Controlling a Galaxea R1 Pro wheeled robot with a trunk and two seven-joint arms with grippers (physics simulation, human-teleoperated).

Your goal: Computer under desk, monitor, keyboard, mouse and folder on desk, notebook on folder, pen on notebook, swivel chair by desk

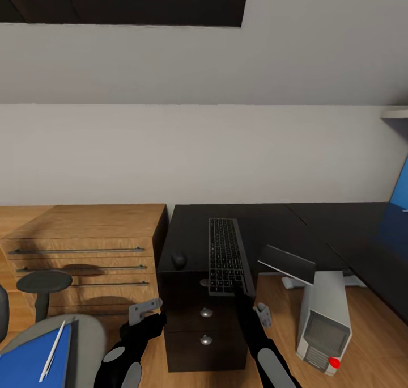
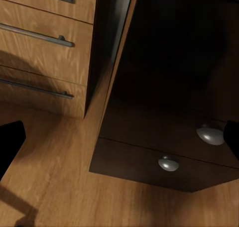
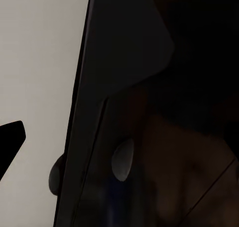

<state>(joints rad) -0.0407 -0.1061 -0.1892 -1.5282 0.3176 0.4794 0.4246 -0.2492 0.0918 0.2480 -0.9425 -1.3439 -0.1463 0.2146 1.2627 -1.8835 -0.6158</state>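
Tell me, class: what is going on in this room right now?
A two-armed robot stands in front of a black desk. Its right arm reaches to the near end of the keyboard, which lies on the desk with a mouse beside it. The left gripper hangs low by the drawers, holding nothing. The computer stands on the floor by the desk. A blue folder with a pen on it lies on the swivel chair.
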